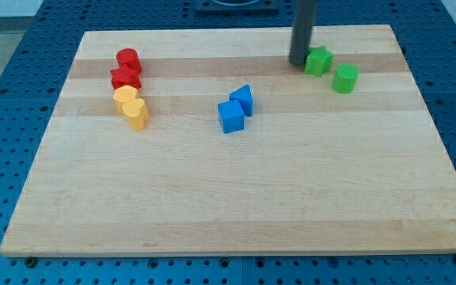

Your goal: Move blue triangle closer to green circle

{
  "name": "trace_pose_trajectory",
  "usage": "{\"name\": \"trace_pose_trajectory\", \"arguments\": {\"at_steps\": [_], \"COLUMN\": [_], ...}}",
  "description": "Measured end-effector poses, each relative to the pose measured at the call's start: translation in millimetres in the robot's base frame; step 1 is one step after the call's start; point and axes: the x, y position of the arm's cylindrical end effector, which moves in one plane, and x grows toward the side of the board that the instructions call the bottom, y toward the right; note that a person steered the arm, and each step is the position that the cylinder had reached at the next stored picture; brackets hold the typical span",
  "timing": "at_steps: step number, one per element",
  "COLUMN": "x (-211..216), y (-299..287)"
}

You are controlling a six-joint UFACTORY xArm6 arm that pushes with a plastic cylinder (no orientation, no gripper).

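The blue triangle [243, 99] lies near the board's middle, touching the blue cube [230, 116] at its lower left. The green circle [344, 78] stands at the view's upper right, with the green star [317, 61] just up and left of it. My tip [298, 62] rests on the board right beside the star's left side, well up and right of the blue triangle.
At the view's left, a red cylinder [127, 58], a red star-like block [125, 77], a yellow hexagon-like block [125, 98] and a yellow heart-like block [136, 113] form a tight column. The wooden board [228, 198] lies on a blue perforated table.
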Motion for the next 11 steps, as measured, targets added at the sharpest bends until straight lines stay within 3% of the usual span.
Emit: {"name": "trace_pose_trajectory", "arguments": {"at_steps": [2, 4, 5, 6, 7, 8, 9, 10, 11], "x": [8, 27, 79, 106, 106, 110, 110, 82, 64], "y": [28, -134, -171, -162, -101, -101, -168, -178, -132]}}
